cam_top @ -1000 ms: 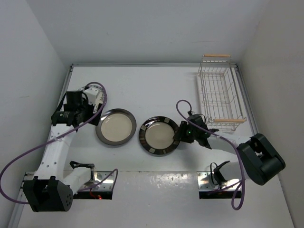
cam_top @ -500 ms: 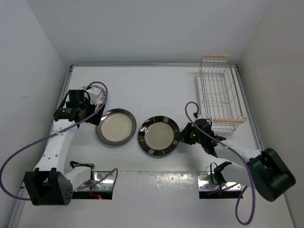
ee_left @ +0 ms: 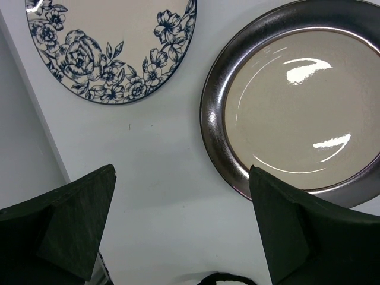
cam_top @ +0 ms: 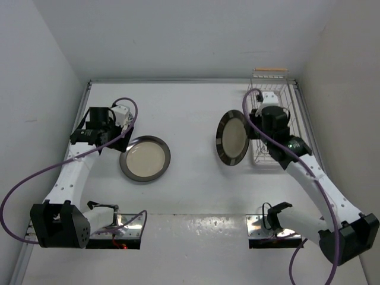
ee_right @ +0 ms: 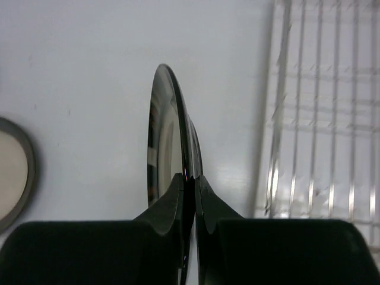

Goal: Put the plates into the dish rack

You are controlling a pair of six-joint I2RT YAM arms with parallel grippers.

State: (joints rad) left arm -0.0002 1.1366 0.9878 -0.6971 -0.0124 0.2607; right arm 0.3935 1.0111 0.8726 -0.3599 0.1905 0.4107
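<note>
The cream plate with the patched dark rim (cam_top: 233, 138) is gripped by its edge between the closed fingers of the right gripper (ee_right: 189, 178). It is held on edge, nearly upright, with its cream face turned toward the left of the table (cam_top: 190, 101). It is seen just beside the left long side of the dish rack (cam_top: 295, 119), outside the wires. Whether its lower rim touches the table cannot be told. The rack is set at the far right of the table, with one wooden handle bar (cam_top: 270, 70) showing at its far end (its near half is partly covered by the arm).

The left gripper (ee_left: 181, 172) is spread wide and nothing is held in it. It is poised over bare table in front of two plates that lie flat, close together but apart. These are the cream plate with the plain dark rim (ee_left: 303, 107) and the white plate with the blue floral pattern (ee_left: 113, 47), which is cut off by the edge of the wrist view.
</note>
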